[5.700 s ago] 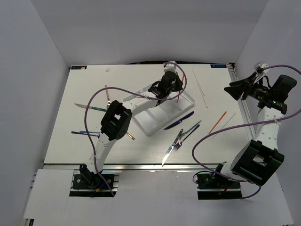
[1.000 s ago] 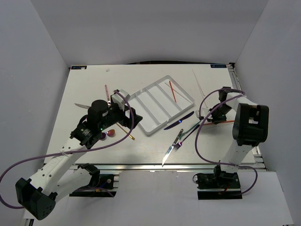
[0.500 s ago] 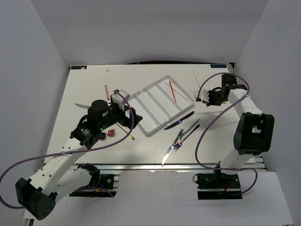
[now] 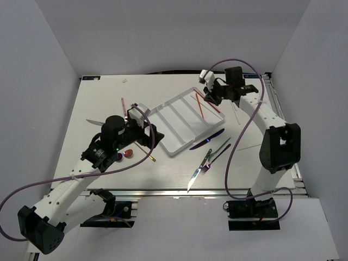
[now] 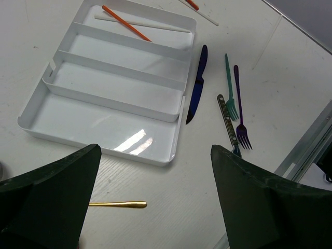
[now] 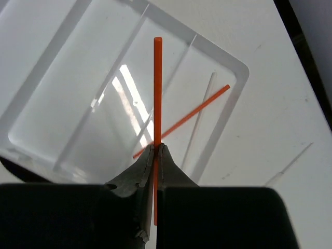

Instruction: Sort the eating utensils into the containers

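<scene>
Well, the right tool (image 6: 156, 148) is closed narrow on one orange chopstick (image 6: 157, 93), gripping it near its middle. It hangs over the 1 o'clock corner of the white tray (image 4: 176, 133). In the right wrist view the stick points away from the tool, across a divider, and its far end is inside the tray's outline. Below it, in the last compartment along that edge, another orange chopstick (image 5: 127, 23) lies crossed with a white stick (image 5: 150, 26).

The left tool (image 4: 148, 135) is opened wide and holds nothing. It is at 8 o'clock from the tray, above the rim on that side, with a gold spoon handle (image 5: 116, 204) on the surface just beside the rim.

At 4 o'clock from the tray a blue knife (image 5: 197, 83) lies along the tray's edge, just beside it. A strip of bare surface separates it from a teal fork (image 5: 229, 88) and a purple fork (image 5: 239, 111). A silver knife (image 4: 194, 176) points at 7 o'clock, its tip near the front edge of the surface (image 4: 163, 81). A red spoon bowl (image 4: 129, 153) shows under the left arm.
</scene>
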